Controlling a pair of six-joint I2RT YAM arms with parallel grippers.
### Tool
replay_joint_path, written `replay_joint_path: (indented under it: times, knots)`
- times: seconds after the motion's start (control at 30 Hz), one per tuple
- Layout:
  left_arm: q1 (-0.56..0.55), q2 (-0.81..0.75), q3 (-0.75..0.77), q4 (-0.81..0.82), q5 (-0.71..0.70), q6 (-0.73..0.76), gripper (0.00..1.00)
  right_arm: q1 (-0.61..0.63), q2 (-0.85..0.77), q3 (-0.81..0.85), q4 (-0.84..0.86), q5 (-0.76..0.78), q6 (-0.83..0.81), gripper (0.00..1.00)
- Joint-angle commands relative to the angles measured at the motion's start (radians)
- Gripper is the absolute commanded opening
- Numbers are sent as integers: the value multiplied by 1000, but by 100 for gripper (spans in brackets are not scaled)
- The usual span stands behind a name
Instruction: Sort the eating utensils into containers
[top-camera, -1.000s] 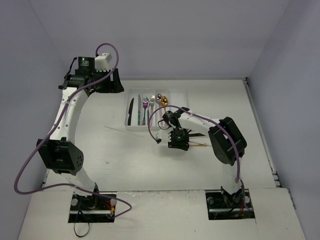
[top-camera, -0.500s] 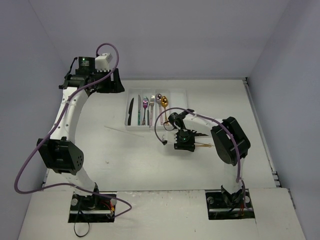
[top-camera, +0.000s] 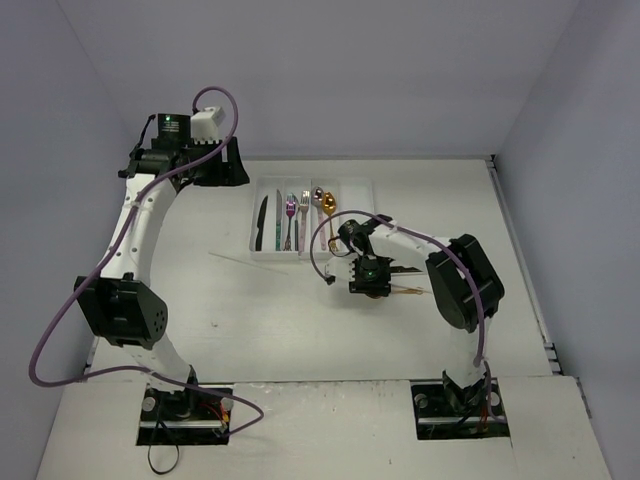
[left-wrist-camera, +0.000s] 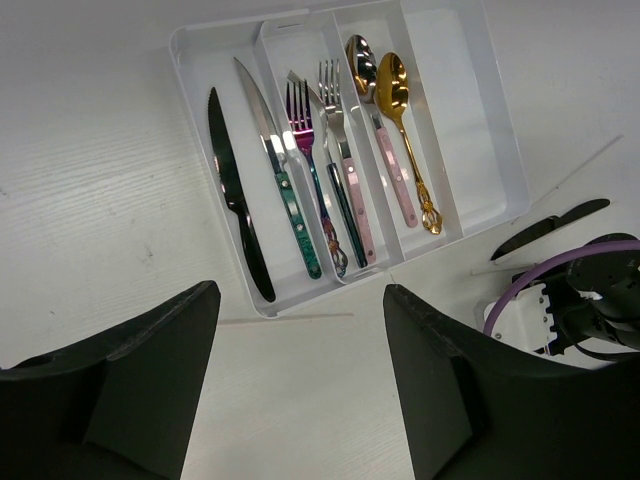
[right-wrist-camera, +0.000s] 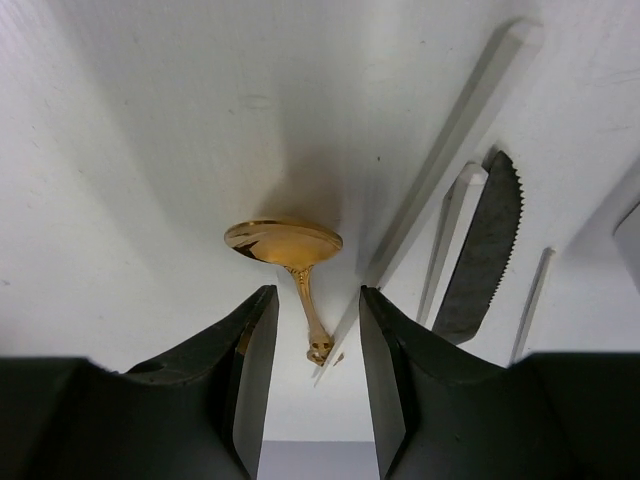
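Right claw (right-wrist-camera: 312, 300) is partly open and grips nothing; the gold spoon (right-wrist-camera: 285, 241) lies with its handle between the fingers, untouched. Black knife (right-wrist-camera: 482, 250) and chopsticks (right-wrist-camera: 450, 150) lie to its right. Left claw (left-wrist-camera: 300, 295) is wide open, empty.

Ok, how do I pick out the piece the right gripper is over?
Start at the white tray, then come toward the right arm onto the table. Between the right gripper's open fingers lies a small gold spoon, handle toward the wrist. Its neighbours are pale chopsticks and a black serrated knife; it alone is gold.
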Motion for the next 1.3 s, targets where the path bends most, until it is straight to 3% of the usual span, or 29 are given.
replay_joint_path:
  times: [0.0,0.4,0.6,0.83,1.1,1.2,1.27]
  knots:
    - [-3,2,55,47,17,-13,64,-27,-56,-38,-39,20,-51,33]
    - [-3,13,55,46,13,-16,64,-49,-53,-148,30,26,-61,29]
    - [-3,4,40,47,4,-12,64,-42,-83,-183,76,77,-29,1]
    - [-2,-21,28,46,-3,-3,64,81,-281,-168,42,62,31,0]
    - [3,-58,-7,56,-35,-28,67,113,-413,90,-15,-186,96,0]
    - [34,-100,-45,86,-96,-71,84,61,-324,298,18,-353,242,0]
    - [56,-132,-84,119,-120,-101,87,20,-235,374,48,-413,329,0]
